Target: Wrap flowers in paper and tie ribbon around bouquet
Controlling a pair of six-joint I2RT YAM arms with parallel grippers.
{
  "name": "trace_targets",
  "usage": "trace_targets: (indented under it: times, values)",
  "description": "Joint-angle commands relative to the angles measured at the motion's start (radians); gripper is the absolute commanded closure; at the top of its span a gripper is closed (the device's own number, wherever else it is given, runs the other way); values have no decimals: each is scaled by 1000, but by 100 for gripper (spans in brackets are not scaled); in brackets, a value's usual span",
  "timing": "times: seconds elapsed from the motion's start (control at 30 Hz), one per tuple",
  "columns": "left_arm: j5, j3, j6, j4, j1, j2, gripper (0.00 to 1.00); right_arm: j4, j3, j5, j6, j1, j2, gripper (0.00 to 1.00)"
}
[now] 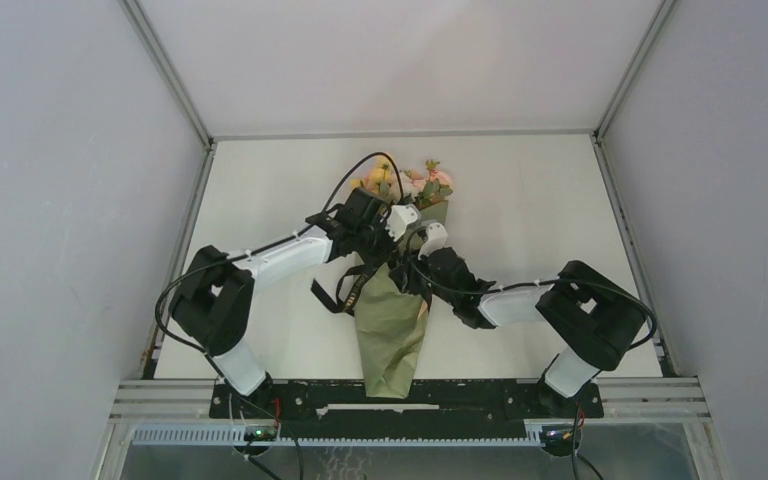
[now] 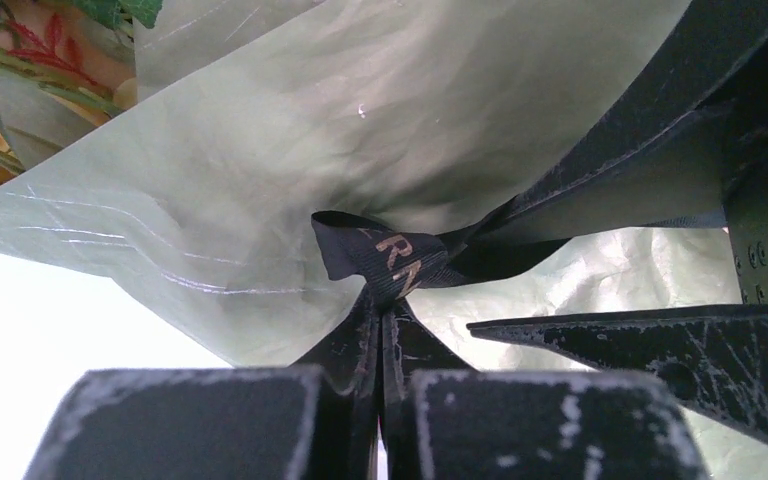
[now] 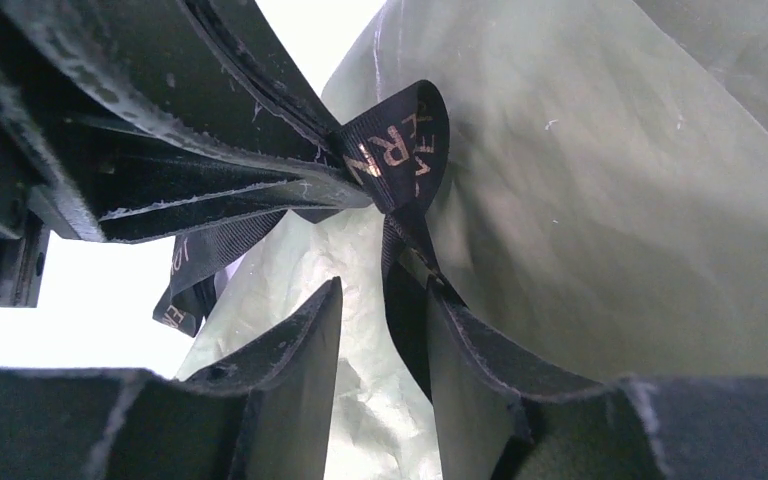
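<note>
1. Left wrist view: the left pincer (image 2: 382, 305) is clamped on the ribbon (image 2: 390, 262), pulling the band snug against the paper (image 2: 360, 150) just beyond its tips.
2. The right pincer (image 3: 385, 300) stands parted, the ribbon brushing one finger, likely ready for a fresh hold.
3. The ribbon is flat, woven and gold-lettered. The paper is matte, crinkled olive, and the flowers (image 1: 405, 183) sit beyond both pincers.
</note>
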Motion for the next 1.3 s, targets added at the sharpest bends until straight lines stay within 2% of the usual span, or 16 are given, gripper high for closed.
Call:
trace_targets:
  times: [0.0,0.2,0.33,0.47,0.63,0.77,0.83,0.9,0.93,1.03,1.17,1.27]
  values:
    - [32,56,-12,23,-3,5,100,37,49,-51,-17,-32,20,55]
    - [50,56,-25,26,5,4,100,-21,101,-67,-1,-54,61,55]
    - [66,57,-37,27,16,9,100,-62,136,-67,11,-62,82,63]
    - [84,61,-56,27,34,15,100,-75,149,-81,21,-75,95,59]
    - [79,72,-94,28,56,38,100,-123,191,-99,46,-95,133,60]
    - [77,85,-133,26,80,65,100,-143,218,-135,43,-98,154,68]
    - [90,87,-142,26,88,77,100,-156,233,-156,41,-103,162,77]
    - [101,85,-144,26,93,79,100,-162,235,-197,44,-109,161,96]
    - [105,83,-140,23,94,79,100,-168,235,-226,52,-115,156,100]
    - [89,72,-127,20,96,68,100,-172,228,-371,80,-131,112,100]
    - [56,56,-118,28,105,53,100,-215,226,-667,137,-126,48,100]
    - [51,53,-116,30,106,48,100,-255,191,-760,172,-96,-18,100]
